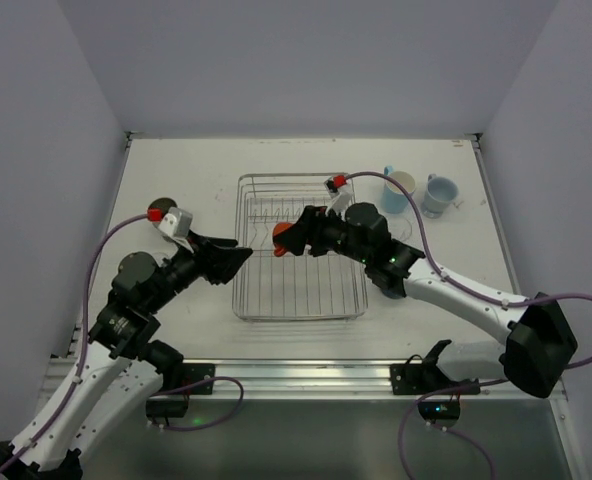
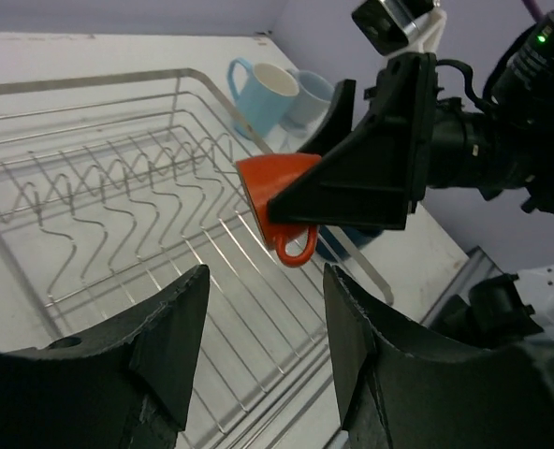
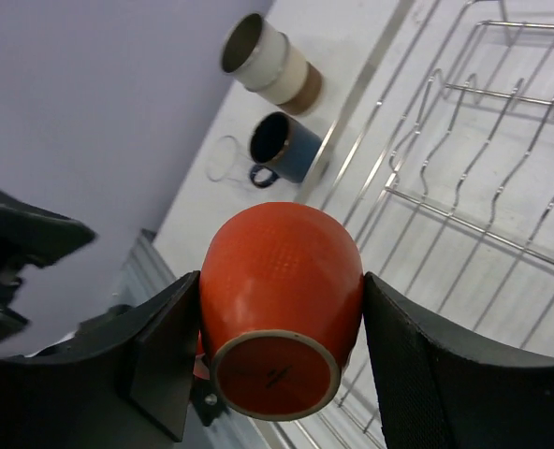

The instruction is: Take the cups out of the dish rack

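- Progress: dish rack (image 1: 251,300) shows no cup standing in any part that can be seen; the right arm hides a strip of it.
- Unloaded stock: light blue mug (image 1: 398,190) and paler blue mug (image 1: 439,195) on the counter (image 1: 176,180), just right of the rack. A cream-and-brown tumbler (image 3: 272,64), a dark blue mug (image 3: 286,150) and what looks like a clear glass (image 3: 223,159) stand beside the rack's edge.
- Item in hand: orange mug (image 3: 279,271), pinched in the right claw (image 3: 282,318) and hanging above the rack's wire floor, clear of it.
- Orientation: on its side, long axis about level and in line with the claw. Base faces the right wrist, mouth points toward the left arm, handle hangs down.
- Left claw (image 2: 263,355): spread wide, empty, at the rack's left side, facing the mug.
- Remaining: by judgement, only this mug to set down.
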You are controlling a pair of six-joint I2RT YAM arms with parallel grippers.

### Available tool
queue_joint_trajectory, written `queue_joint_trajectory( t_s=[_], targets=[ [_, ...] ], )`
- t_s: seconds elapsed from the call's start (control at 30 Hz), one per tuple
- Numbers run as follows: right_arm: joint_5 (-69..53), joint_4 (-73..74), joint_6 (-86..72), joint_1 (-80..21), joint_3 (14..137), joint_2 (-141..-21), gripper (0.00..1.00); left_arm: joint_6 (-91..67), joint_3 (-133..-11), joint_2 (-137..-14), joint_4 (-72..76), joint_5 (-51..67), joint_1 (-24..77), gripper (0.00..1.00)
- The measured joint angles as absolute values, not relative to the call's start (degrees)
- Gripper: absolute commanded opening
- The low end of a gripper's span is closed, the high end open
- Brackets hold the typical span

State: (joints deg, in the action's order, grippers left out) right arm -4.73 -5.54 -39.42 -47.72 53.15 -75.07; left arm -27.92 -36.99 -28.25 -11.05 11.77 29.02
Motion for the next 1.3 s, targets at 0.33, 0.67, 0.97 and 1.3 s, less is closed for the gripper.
queue_joint_trajectory(
  t_s=[0.33,0.67,0.97,1.3],
  targets=[
    [-22.37,-28.38,-56.77,-42.22,43.31,-71.24,0.14,-37.12,-30.96,-33.3,7.11,27.49,29.02,0.59],
    [-30.98,-45.52,-71.64,-42.3,40.73,-70.85,0.14,-38.5,-31.29,-37.21,16.51,33.34,29.1,0.62],
    [-32.8,-52.14,-77.97,-41.91,40.47,-73.06,0.13,-37.63,-32.6,-39.86,19.53,35.27,31.55,0.61],
    [-32.21,-54.65,-81.01,-41.12,40.14,-74.61,0.1,-31.97,-33.12,-40.16,17.06,31.22,34.5,0.57]
  ],
)
